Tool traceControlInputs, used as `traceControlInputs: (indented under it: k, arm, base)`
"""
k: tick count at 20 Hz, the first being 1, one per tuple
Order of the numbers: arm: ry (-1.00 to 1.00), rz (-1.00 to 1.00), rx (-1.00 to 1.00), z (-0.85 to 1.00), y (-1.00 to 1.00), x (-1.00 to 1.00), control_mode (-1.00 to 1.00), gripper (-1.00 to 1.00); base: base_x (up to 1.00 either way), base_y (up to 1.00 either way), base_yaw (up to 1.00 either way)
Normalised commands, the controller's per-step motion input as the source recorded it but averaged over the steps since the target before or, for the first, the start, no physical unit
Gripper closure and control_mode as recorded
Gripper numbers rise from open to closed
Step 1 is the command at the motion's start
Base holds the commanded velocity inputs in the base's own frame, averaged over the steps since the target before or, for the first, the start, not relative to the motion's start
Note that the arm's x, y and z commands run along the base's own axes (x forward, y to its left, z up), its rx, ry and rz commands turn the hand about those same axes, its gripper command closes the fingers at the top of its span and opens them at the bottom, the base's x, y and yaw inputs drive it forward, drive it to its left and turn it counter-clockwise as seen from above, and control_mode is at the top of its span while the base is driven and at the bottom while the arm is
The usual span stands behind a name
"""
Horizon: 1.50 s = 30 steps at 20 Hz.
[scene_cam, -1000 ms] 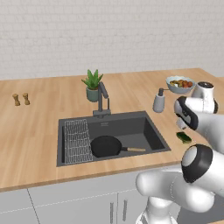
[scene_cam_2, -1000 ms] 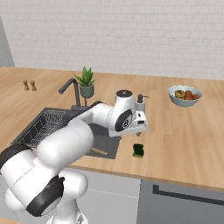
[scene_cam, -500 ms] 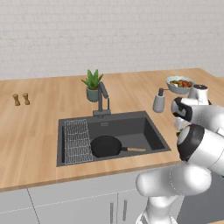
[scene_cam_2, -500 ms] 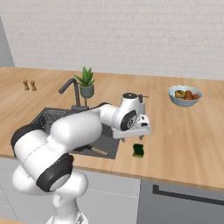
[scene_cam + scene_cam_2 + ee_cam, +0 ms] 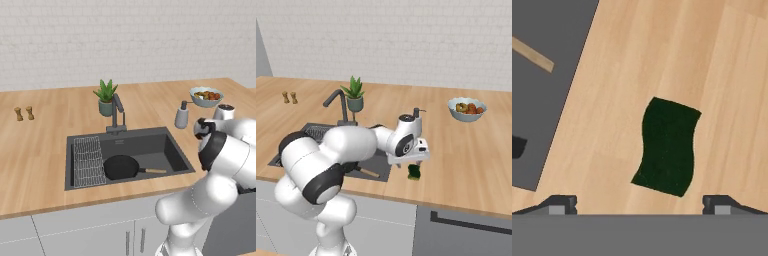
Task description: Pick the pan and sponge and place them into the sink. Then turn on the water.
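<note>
- The sponge (image 5: 668, 146) lies flat on the worktop (image 5: 471, 150), just right of the sink (image 5: 150, 145) and near the worktop's front edge; in the right base view it shows as a small dark green block (image 5: 414, 172) directly under the hand.
- Handling, as a judgement: the sponge is probably light and soft, likely to compress under finger pressure, and not fragile. Its outline is wavy, so take hold across the narrower middle, with one finger on each long side.
- The end effector (image 5: 640, 202) hangs above the sponge with its fingers spread and nothing between them; the two tips stand wider apart than the sponge is broad.
- The pan (image 5: 121, 166) already lies in the sink basin beside the wire rack (image 5: 88, 160), its wooden handle pointing toward the basin's right wall.
- No water stream shows at the tap (image 5: 117, 112).
- The surface is smooth light wood, level and bare around the sponge.
- Room: a soap dispenser (image 5: 181, 116) and a fruit bowl (image 5: 205, 96) stand well behind the sponge; a potted plant (image 5: 105, 97) stands behind the tap. None looks likely to obstruct a vertical descent.
</note>
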Motion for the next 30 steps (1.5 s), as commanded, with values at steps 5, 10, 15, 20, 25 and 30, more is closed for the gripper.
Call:
traceControlInputs:
  k: [5, 10, 15, 20, 25, 30]
  arm:
    - [0.00, 0.00, 0.00, -0.23, -0.08, 0.11, -1.00, -1.00]
    - [0.00, 0.00, 0.00, -0.18, -0.07, 0.13, -1.00, -1.00]
    - [0.00, 0.00, 0.00, -0.17, -0.06, 0.18, -1.00, -1.00]
    - [0.00, 0.00, 0.00, -0.15, -0.07, 0.16, -1.00, -1.00]
    - [0.00, 0.00, 0.00, -0.12, -0.10, 0.13, -1.00, -1.00]
    - [0.00, 0.00, 0.00, -0.14, -0.12, 0.04, -1.00, -1.00]
  base:
    - [0.00, 0.00, 0.00]
    - [0.00, 0.00, 0.00]
    - [0.00, 0.00, 0.00]
    - [0.00, 0.00, 0.00]
    - [0.00, 0.00, 0.00]
    - [0.00, 0.00, 0.00]
